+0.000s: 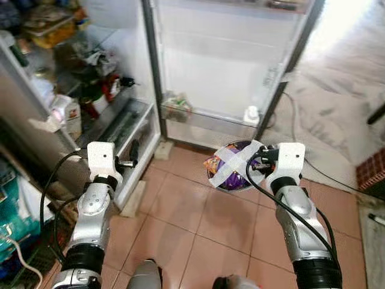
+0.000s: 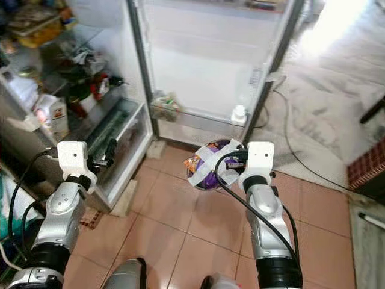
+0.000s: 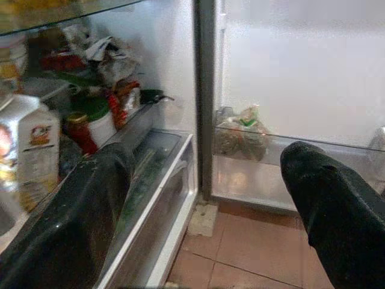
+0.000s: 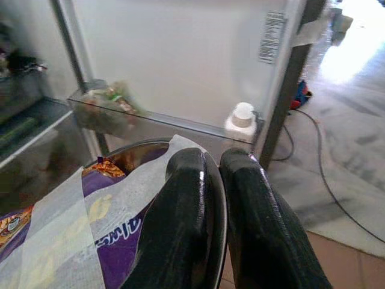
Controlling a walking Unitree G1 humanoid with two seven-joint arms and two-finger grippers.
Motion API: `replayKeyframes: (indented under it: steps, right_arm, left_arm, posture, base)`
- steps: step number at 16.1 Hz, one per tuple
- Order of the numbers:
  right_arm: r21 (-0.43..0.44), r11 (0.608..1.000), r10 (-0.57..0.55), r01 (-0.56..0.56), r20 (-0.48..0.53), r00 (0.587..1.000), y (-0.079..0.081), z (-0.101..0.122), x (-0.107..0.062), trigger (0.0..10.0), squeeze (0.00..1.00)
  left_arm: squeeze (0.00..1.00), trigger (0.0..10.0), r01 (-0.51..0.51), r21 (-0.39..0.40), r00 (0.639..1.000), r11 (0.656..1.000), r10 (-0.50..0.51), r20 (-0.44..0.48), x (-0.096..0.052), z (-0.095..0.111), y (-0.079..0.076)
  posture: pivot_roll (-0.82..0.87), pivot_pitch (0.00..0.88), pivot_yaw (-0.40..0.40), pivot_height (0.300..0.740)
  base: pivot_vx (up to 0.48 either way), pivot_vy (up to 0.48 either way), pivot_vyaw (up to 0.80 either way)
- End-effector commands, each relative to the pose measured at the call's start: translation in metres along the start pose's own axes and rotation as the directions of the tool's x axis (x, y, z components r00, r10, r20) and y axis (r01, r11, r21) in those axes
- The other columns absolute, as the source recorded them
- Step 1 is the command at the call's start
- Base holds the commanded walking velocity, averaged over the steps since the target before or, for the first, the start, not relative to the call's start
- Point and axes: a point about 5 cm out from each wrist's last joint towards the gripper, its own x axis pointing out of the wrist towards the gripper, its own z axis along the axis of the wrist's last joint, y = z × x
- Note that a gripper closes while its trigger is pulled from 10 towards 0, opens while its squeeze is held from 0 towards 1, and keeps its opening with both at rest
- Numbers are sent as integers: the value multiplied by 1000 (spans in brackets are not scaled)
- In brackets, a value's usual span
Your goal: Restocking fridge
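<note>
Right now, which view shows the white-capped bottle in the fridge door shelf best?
The right wrist view: the bottle stands large and sharp in the door shelf, beyond the right hand shut on the bowl's rim. Both eye views show it small, cap upward. The left wrist view catches only a blurred sliver at the frame edge.

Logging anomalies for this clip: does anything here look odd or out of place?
Yes. The bowl in the right claw is sealed with crossed tape strips over purple snack packets, an unusual lid. The left claw is open.
</note>
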Motion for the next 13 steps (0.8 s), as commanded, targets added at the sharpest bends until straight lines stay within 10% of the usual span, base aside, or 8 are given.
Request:
replayKeyframes:
  steps: [1, 13]
  right_arm:
    - [2, 1000, 13, -13, 37, 999, 1, 8, 3, 10000, 0]
    - [21, 993, 113, -114, 55, 992, 14, 8, 4, 10000, 0]
  left_arm:
    - [0, 10000, -5, 7, 1000, 1000, 5, 5, 1, 4, -1]
    - [0, 10000, -44, -21, 998, 999, 43, -35, -2, 1, -6]
  posture:
    - [-32, 34, -18, 740]
    - [-24, 21, -18, 740]
  base:
    - [0, -281, 725]
    - [0, -299, 386]
